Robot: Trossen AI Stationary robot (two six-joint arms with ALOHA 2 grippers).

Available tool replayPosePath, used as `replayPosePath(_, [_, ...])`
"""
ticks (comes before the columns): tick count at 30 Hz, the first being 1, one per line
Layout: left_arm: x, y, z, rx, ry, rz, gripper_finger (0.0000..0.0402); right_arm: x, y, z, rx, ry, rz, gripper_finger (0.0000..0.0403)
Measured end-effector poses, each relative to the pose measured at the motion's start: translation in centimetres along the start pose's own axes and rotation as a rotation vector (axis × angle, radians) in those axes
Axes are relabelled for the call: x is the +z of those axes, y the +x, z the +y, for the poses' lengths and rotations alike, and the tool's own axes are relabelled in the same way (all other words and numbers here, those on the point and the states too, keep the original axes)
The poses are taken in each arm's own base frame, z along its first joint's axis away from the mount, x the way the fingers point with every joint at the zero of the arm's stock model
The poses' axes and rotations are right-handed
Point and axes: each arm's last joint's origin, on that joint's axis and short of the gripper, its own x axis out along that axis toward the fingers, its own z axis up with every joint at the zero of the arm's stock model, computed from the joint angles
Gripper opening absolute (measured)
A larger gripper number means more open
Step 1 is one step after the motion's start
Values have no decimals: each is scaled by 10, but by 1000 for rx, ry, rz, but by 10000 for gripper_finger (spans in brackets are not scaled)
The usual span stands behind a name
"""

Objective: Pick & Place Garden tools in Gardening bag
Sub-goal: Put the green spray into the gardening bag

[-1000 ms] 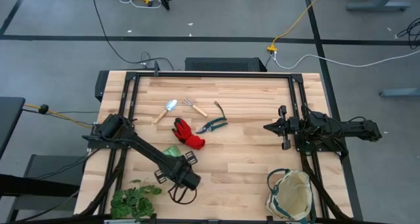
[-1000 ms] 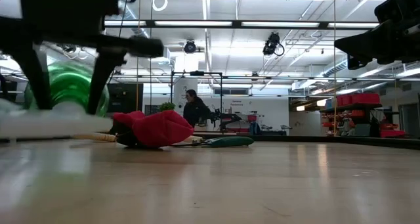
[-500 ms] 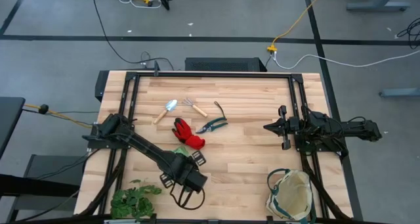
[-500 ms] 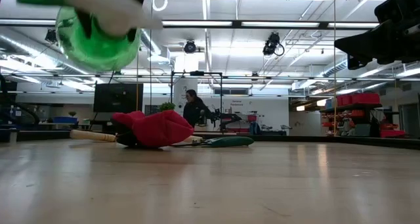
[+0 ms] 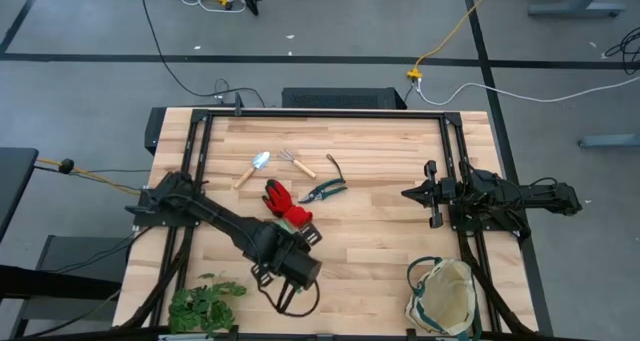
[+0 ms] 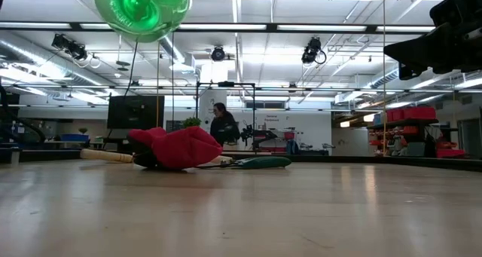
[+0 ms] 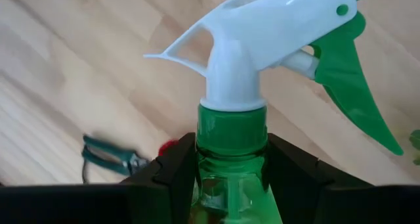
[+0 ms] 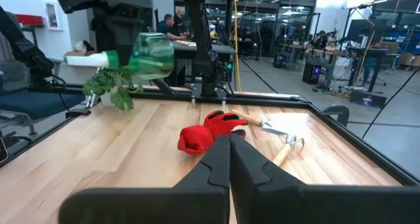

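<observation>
Left gripper (image 7: 231,178) is pinching the translucent green spray bottle with white trigger head (image 7: 262,73) by the neck, lifted off the wooden table (image 5: 370,241), lying roughly level. Red fabric glove (image 5: 285,203) and dark pruning shears (image 5: 323,191) sit just beyond. Right gripper (image 8: 230,152) is pressed together, parked at the right edge.

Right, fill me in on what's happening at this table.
The left claw grips the green spray bottle by its neck and holds it in the air above the table, near the red glove. The trowel, hand rake and pruning shears lie on the wood. The gardening bag sits at the near right corner. The right claw waits shut, holding nothing.
</observation>
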Motion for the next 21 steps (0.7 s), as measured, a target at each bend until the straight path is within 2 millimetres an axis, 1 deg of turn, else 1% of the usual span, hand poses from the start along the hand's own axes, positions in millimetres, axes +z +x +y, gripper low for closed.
replayPosePath(2, [-4, 1, 4, -4, -31, 16, 166, 0, 0, 0, 0, 0, 0, 2])
replayPosePath(7, [-15, -5, 11, 11, -82, -2, 166, 0, 0, 0, 0, 0, 0, 2])
replayPosePath(11, [-28, -6, 12, 16, -123, 0, 166, 0, 0, 0, 0, 0, 0, 2])
replayPosePath(21, [-67, 1, 10, 18, -223, 23, 166, 0, 0, 0, 0, 0, 0, 2])
